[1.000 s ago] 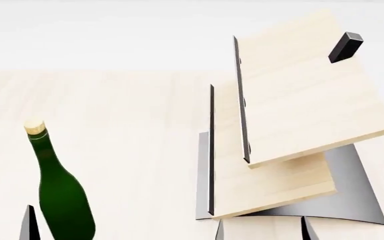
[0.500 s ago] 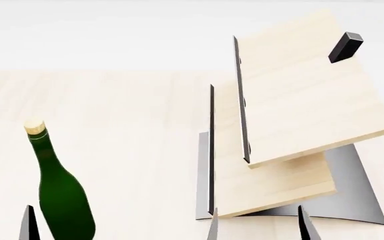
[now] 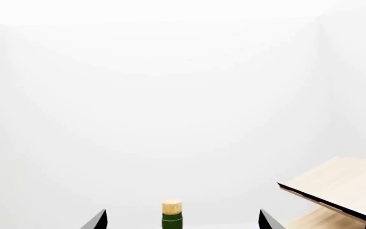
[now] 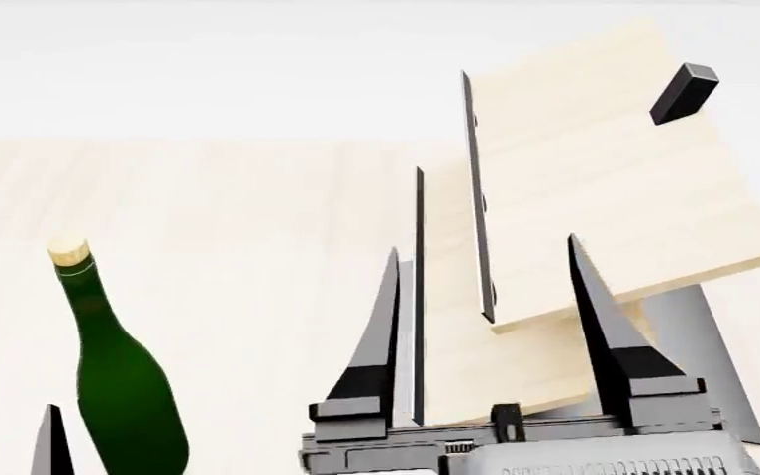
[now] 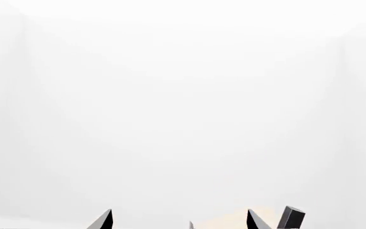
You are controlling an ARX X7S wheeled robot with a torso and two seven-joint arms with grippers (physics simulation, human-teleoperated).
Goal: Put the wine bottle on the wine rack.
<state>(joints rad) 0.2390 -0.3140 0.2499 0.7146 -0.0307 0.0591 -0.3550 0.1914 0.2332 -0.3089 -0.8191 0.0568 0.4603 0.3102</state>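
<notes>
The wine bottle [image 4: 123, 381], dark green with a cork top, stands upright on the table at the lower left. Its cork [image 3: 171, 207] shows between my left gripper's [image 3: 181, 220] fingertips, which are spread wide apart and not touching it. One left finger [image 4: 52, 440] shows just left of the bottle. The wine rack [image 4: 592, 198] of slanted light-wood panels on a grey base stands at the right. My right gripper [image 4: 483, 247] is open and empty, raised in front of the rack's lower panels. In the right wrist view the right gripper [image 5: 179, 218] frames the rack's top edge [image 5: 269, 214].
The light-wood table [image 4: 222, 218] stretches behind the bottle and left of the rack. A small black block [image 4: 683, 92] sits on the rack's upper panel and also shows in the right wrist view [image 5: 291, 217]. White walls lie beyond.
My right gripper has risen from the bottom edge of the head view to stand in front of the rack. The bottle and the left finger have not moved.
</notes>
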